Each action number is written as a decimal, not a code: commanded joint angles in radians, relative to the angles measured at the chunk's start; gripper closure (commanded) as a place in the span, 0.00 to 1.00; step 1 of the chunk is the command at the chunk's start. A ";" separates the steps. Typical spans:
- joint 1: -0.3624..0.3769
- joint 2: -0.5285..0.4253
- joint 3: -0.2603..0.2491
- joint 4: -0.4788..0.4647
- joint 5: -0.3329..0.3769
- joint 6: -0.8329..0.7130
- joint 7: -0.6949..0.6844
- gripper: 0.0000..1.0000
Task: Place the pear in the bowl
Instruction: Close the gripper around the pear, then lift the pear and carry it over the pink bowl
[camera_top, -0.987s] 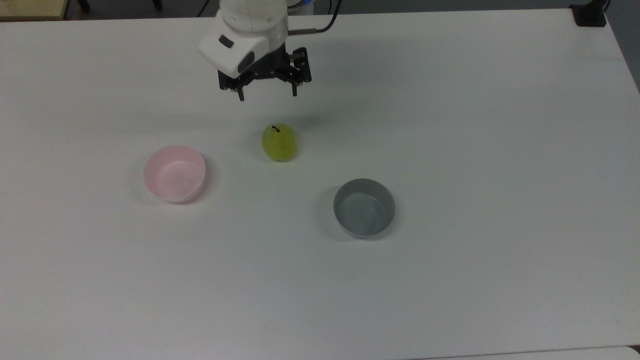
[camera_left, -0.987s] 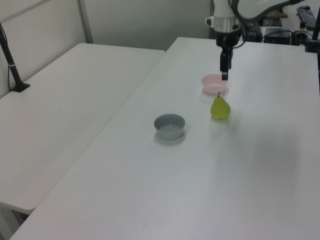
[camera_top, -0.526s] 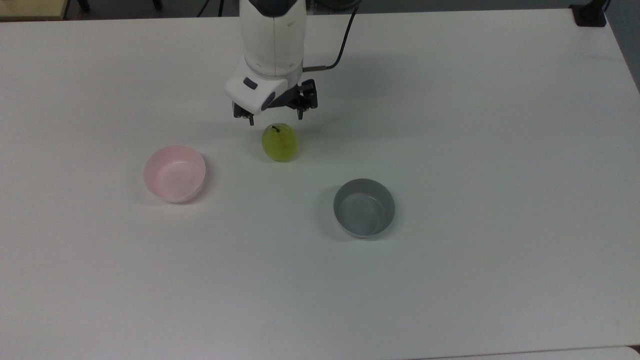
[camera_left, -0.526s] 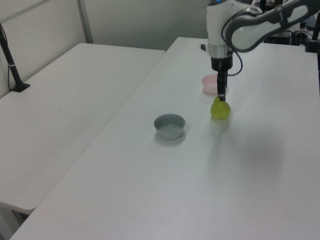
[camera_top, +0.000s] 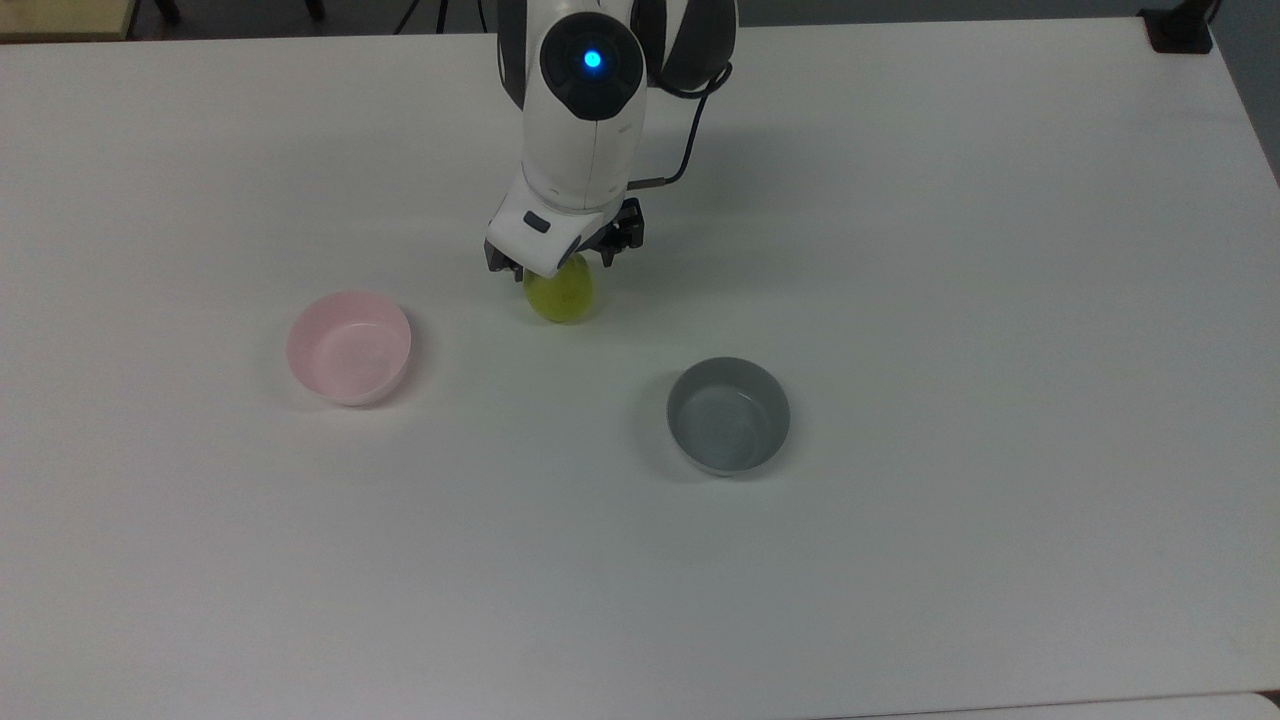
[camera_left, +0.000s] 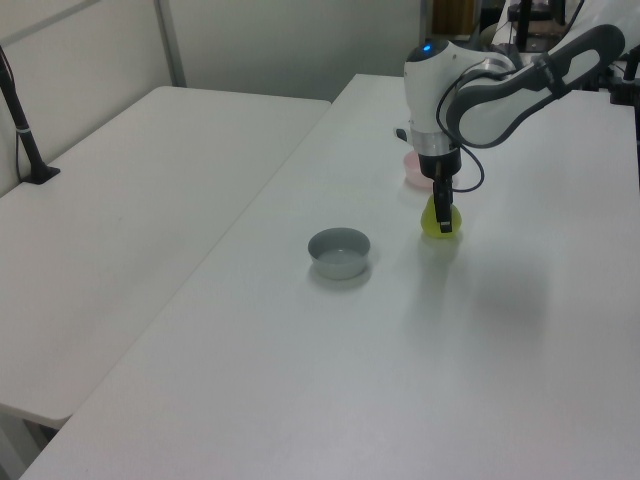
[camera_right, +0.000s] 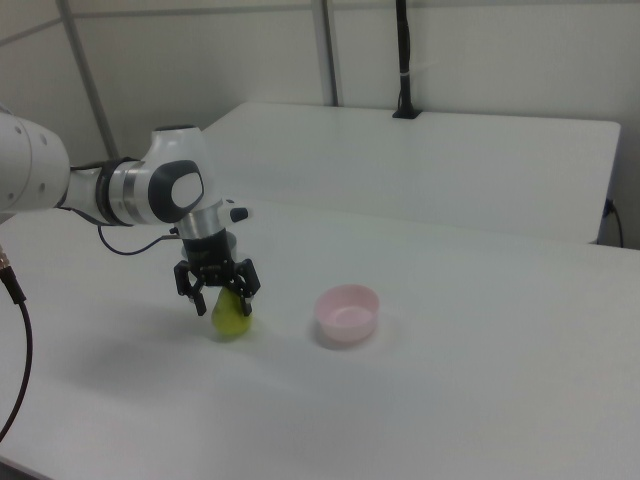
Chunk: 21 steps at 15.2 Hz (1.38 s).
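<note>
I see the white table first, then the arm reaching down over it. The grey bowl sits apart toward the top view's right, the pink bowl toward the top view's left. My hand is down over the pear, fingers spread either side of it; whether they touch it I can't quite tell. The pear stands on the table between the bowls.
</note>
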 joint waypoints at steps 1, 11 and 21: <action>0.007 0.005 -0.002 -0.034 -0.022 0.068 -0.006 0.00; -0.002 -0.002 -0.001 -0.033 -0.029 0.060 -0.016 0.90; -0.044 -0.206 -0.016 0.174 0.064 -0.290 -0.078 0.95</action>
